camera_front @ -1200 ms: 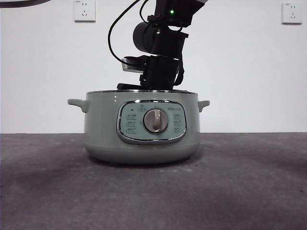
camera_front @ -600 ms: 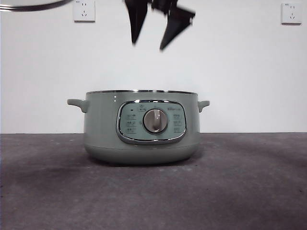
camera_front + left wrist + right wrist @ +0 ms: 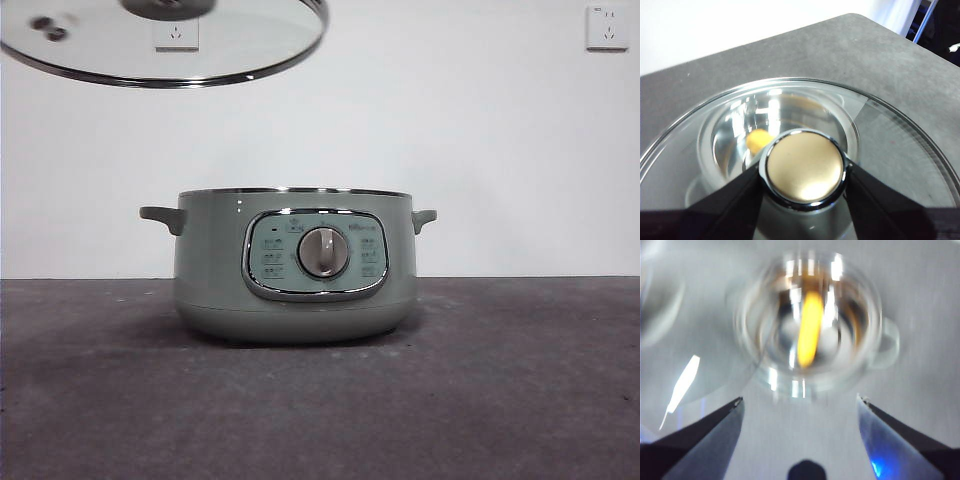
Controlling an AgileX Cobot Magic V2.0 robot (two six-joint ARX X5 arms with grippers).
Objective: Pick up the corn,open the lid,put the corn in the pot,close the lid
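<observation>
The sage-green pot (image 3: 295, 265) stands uncovered at the table's middle, its dial facing the front camera. The corn (image 3: 809, 330) lies inside on the pot's shiny bottom, a blurred yellow cob. My left gripper (image 3: 804, 170) is shut on the knob of the glass lid (image 3: 890, 145). It holds the lid (image 3: 165, 45) tilted in the air, high and to the left of the pot. Through the glass, the left wrist view shows an end of the corn (image 3: 758, 141). My right gripper (image 3: 800, 405) hangs open and empty well above the pot (image 3: 867, 340), out of the front view.
Grey table surface (image 3: 520, 380) surrounds the pot on all sides. A white wall with two sockets (image 3: 608, 27) stands behind. The table's far edge (image 3: 880, 25) shows in the left wrist view.
The right gripper has risen from inside the pot and left the front view upward, open. The lid has come rightward into view at the top left.
</observation>
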